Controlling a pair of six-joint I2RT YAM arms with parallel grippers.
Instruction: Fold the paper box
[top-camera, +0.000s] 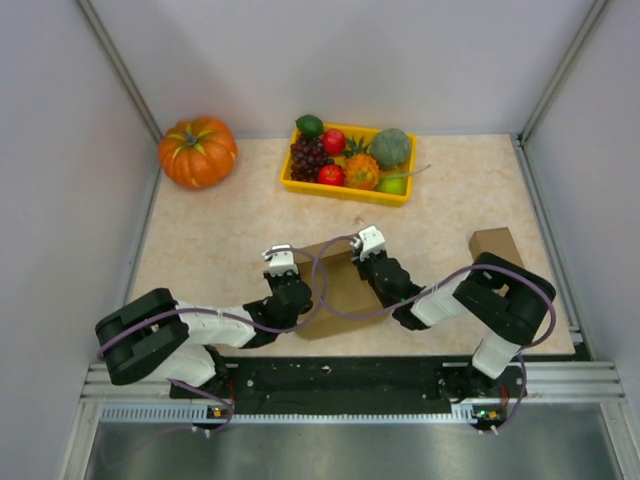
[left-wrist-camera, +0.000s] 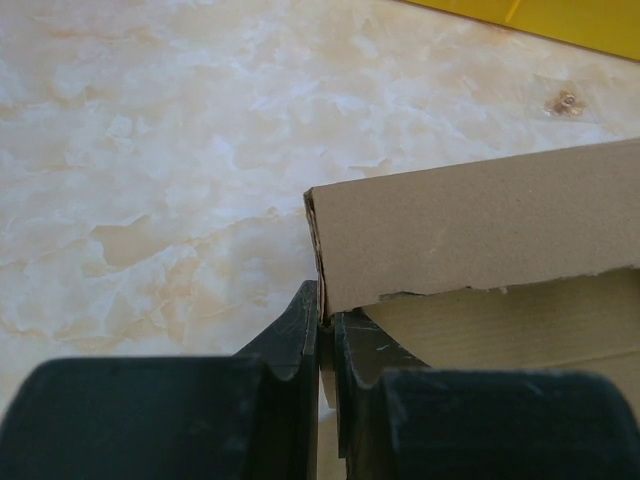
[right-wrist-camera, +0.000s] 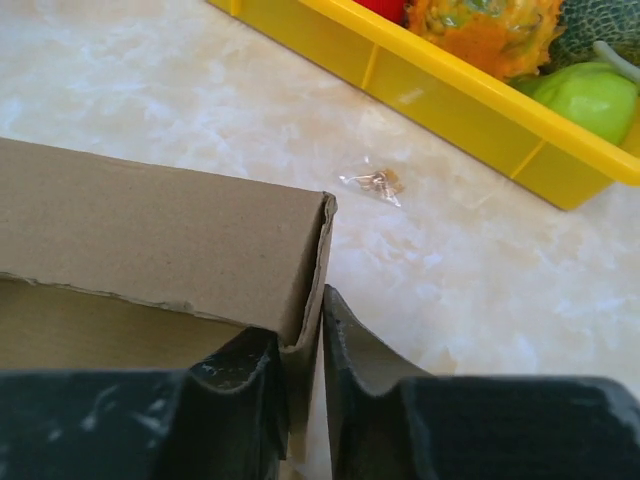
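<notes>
A brown cardboard box (top-camera: 340, 290) lies on the table between the two arms, partly folded, its far wall standing up. My left gripper (top-camera: 288, 288) is shut on the box's left side wall; in the left wrist view the card edge (left-wrist-camera: 318, 262) runs down between the fingers (left-wrist-camera: 300, 325). My right gripper (top-camera: 372, 262) is shut on the box's right side wall; in the right wrist view the card edge (right-wrist-camera: 312, 275) sits between the fingers (right-wrist-camera: 345, 335). The far wall shows in both wrist views (left-wrist-camera: 480, 230) (right-wrist-camera: 150, 230).
A yellow tray (top-camera: 345, 188) of toy fruit stands at the back middle, also in the right wrist view (right-wrist-camera: 450, 100). A pumpkin (top-camera: 197, 151) sits at the back left. Another brown cardboard piece (top-camera: 495, 243) lies at the right. A small plastic bag (right-wrist-camera: 375, 182) lies by the tray.
</notes>
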